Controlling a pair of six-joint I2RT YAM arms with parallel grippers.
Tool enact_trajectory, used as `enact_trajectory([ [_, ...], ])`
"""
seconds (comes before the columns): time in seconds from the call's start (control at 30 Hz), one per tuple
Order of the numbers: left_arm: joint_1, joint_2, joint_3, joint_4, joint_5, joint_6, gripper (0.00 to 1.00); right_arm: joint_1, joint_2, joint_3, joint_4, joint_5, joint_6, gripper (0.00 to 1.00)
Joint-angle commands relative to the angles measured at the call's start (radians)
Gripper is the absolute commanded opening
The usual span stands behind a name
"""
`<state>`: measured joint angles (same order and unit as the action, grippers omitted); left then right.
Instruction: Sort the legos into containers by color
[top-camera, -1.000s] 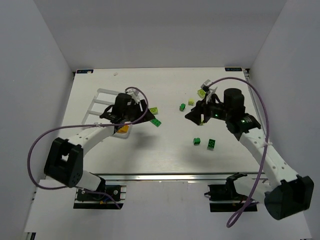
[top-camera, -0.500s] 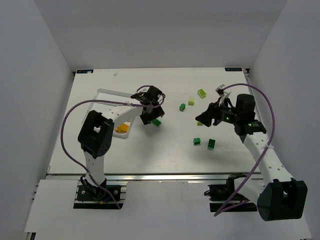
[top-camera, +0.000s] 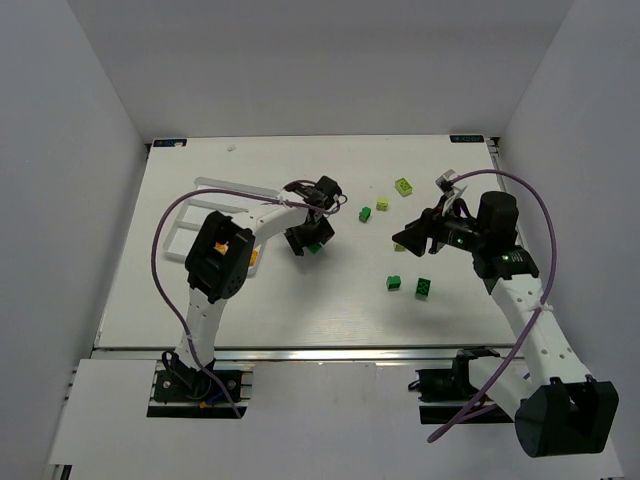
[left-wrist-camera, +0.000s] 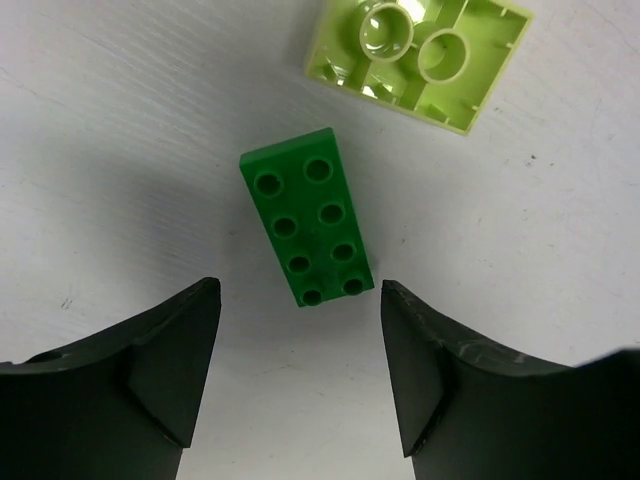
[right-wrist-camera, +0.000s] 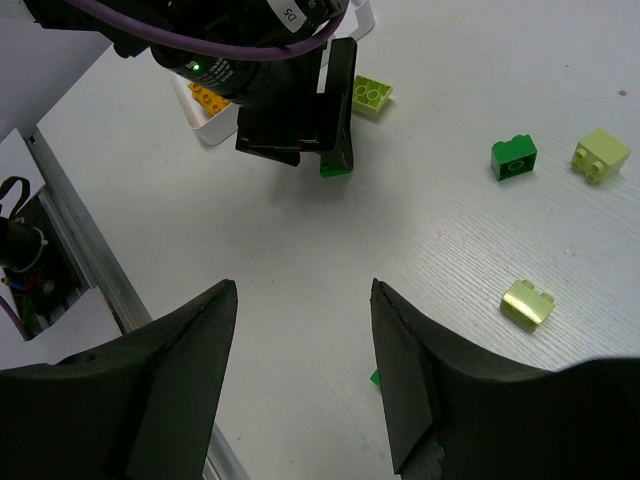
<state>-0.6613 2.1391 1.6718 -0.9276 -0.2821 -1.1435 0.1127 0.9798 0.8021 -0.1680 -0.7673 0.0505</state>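
At the left of the top view the tray (top-camera: 213, 183) is lying half under the left arm, and the right wrist view is showing orange bricks (right-wrist-camera: 208, 97) sitting in its near compartment. Right of the tray, near the frame's middle, the left gripper (top-camera: 306, 238) is hovering over a green brick (left-wrist-camera: 307, 230), its fingers standing well apart with nothing clamped. In the left wrist view that brick is lying flat on the table, studs up, its long axis running up the frame and leaning slightly left at the top. Its lower end is sitting just between the two fingertips while the rest is reaching ahead of them, so closing would likely be pinching it across the short width. A lime brick (left-wrist-camera: 418, 55) is lying upturned just beyond it, apart. Farther right other legos (top-camera: 394, 283) are lying scattered, and the right gripper (top-camera: 412, 240) is hanging above them, fingers spread and empty, clearly farther from the green brick.
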Motion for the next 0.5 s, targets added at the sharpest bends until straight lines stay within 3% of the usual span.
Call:
enact_trajectory([
  [0.0,-0.001,0.011,0.054,-0.042,-0.046,-0.030,0.75,-0.004,-0.024,-0.003,0.028,-0.024,0.014,0.62],
  [0.3,0.008,0.125,0.178,-0.109,-0.066,-0.035,0.74,-0.004,-0.047,-0.007,0.032,-0.023,0.022,0.62],
  [0.47,0.017,0.137,0.190,-0.126,-0.081,-0.039,0.68,-0.004,-0.053,-0.011,0.033,-0.021,0.022,0.62],
])
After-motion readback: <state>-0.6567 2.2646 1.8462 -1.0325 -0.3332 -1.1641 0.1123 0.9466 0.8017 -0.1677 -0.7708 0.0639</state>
